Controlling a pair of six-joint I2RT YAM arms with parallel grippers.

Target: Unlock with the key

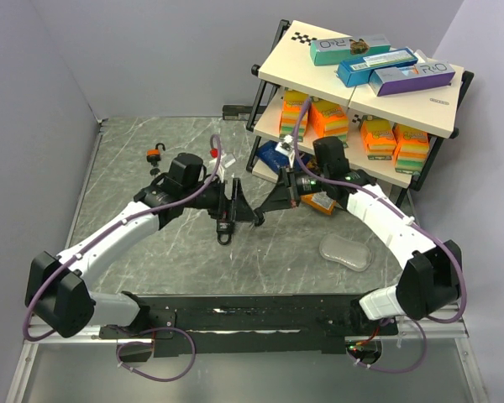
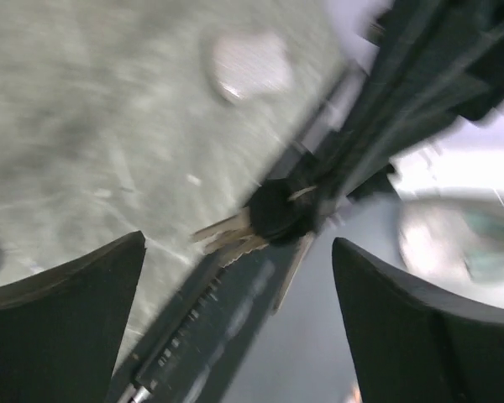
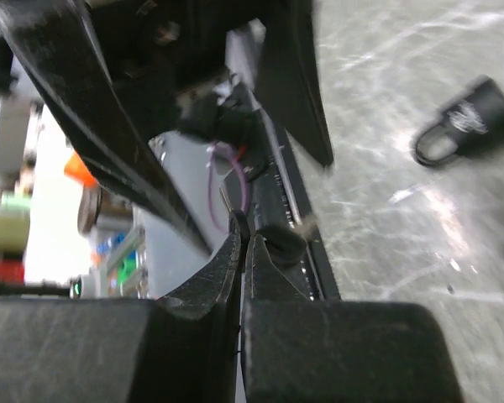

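A black padlock lies on the grey table just below both grippers; it also shows in the right wrist view. My right gripper is shut on a small bunch of keys with a black head, and holds it above the table. The metal key blades point towards my left gripper. My left gripper is open and empty, facing the keys at close range with its fingers on either side of them, not touching. The left wrist view is blurred.
A shelf rack with coloured boxes stands at the back right, close behind my right arm. A clear plastic piece lies right of centre. A small orange padlock and a red item lie at the back left.
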